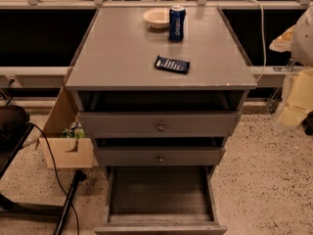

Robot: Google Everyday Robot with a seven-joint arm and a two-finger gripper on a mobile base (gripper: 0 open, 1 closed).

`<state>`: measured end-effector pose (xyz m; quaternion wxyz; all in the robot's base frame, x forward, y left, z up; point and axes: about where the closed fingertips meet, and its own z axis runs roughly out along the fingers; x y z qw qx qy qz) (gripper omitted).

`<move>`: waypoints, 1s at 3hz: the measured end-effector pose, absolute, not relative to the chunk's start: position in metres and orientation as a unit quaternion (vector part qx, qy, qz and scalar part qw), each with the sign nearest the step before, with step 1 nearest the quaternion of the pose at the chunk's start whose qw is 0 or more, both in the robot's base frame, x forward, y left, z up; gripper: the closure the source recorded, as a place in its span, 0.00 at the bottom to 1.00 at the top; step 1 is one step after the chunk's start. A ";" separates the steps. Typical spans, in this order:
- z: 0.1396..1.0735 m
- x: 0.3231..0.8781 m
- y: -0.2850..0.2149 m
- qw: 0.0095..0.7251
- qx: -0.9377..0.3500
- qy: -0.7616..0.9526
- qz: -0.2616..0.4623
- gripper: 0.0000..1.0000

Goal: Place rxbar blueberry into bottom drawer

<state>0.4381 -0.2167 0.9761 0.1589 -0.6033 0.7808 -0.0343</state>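
Note:
The rxbar blueberry (171, 64) is a flat dark navy wrapper with white lettering. It lies on the grey cabinet top (122, 53), near the front and a little right of centre. The bottom drawer (160, 222) is pulled out at the foot of the cabinet, and its deep grey tray shows nothing inside. My gripper (293, 104) is a pale blurred shape at the right edge of the view. It hangs beside the cabinet, off to the right of the bar and above the level of the top, holding nothing that I can see.
A blue soda can (177, 22) and a white bowl (156, 17) stand at the back of the top. The two upper drawers with round knobs (160, 127) are slightly open. A cardboard box (66, 148) sits on the floor at the left, beside black cables and a dark stand.

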 end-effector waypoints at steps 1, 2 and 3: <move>0.976 0.441 -0.216 0.162 -0.602 0.781 -0.035 0.00; 0.975 0.450 -0.214 0.173 -0.598 0.782 -0.036 0.00; 0.969 0.478 -0.204 0.186 -0.596 0.781 -0.028 0.00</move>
